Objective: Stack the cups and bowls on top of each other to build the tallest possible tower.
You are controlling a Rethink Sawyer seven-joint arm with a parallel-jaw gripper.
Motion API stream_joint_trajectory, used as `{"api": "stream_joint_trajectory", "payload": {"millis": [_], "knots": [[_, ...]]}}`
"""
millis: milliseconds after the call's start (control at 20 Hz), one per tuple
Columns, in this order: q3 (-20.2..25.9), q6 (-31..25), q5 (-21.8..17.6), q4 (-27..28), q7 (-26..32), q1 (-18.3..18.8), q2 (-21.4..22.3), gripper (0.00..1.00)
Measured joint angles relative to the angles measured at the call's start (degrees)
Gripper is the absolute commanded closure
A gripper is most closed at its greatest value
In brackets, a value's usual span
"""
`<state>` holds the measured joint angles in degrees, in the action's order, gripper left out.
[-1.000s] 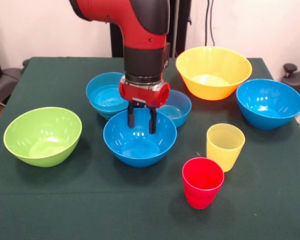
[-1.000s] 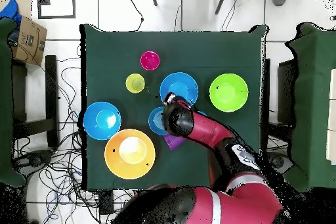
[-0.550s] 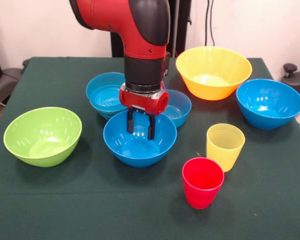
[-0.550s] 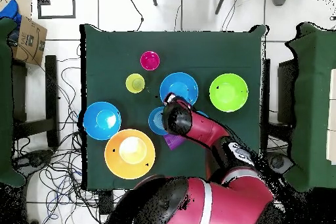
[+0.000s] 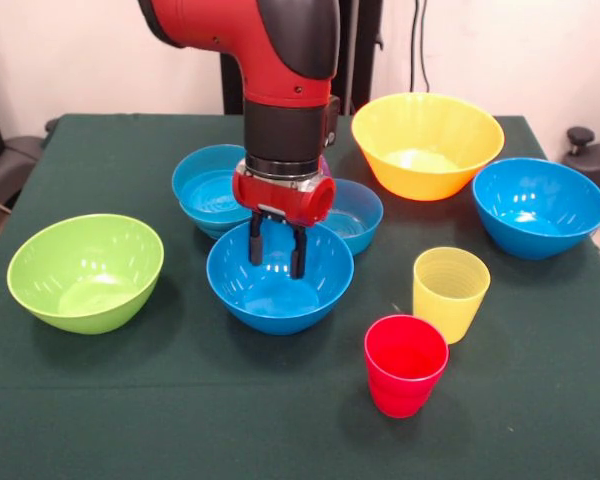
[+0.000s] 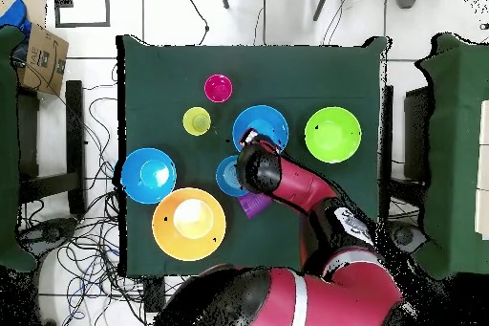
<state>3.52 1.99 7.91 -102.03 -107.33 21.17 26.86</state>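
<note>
While every bowl and cup but the purple cup sits upright with its mouth facing up, the claw hangs fingers apart and empty, pointing straight down just inside the far rim of the middle blue bowl. Two small blue bowls sit just behind it. In the front view the green bowl lies well to its left, the yellow bowl and another blue bowl to its right. The yellow cup and red cup stand nearer the front edge, with open green surface before them.

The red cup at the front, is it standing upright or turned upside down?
Upright. The red cup stands on its narrow base with its open mouth facing up, and its inside shows empty in the front view.
</note>
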Motion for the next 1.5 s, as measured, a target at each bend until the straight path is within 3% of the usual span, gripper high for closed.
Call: {"api": "stream_joint_trajectory", "payload": {"millis": [600, 1500], "knots": [[0.0, -2.6, 4.9, 0.1, 0.0, -1.9, 5.0, 0.0], [-0.3, -3.6, 8.9, 1.7, 0.0, -5.6, 4.1, 0.0]]}}
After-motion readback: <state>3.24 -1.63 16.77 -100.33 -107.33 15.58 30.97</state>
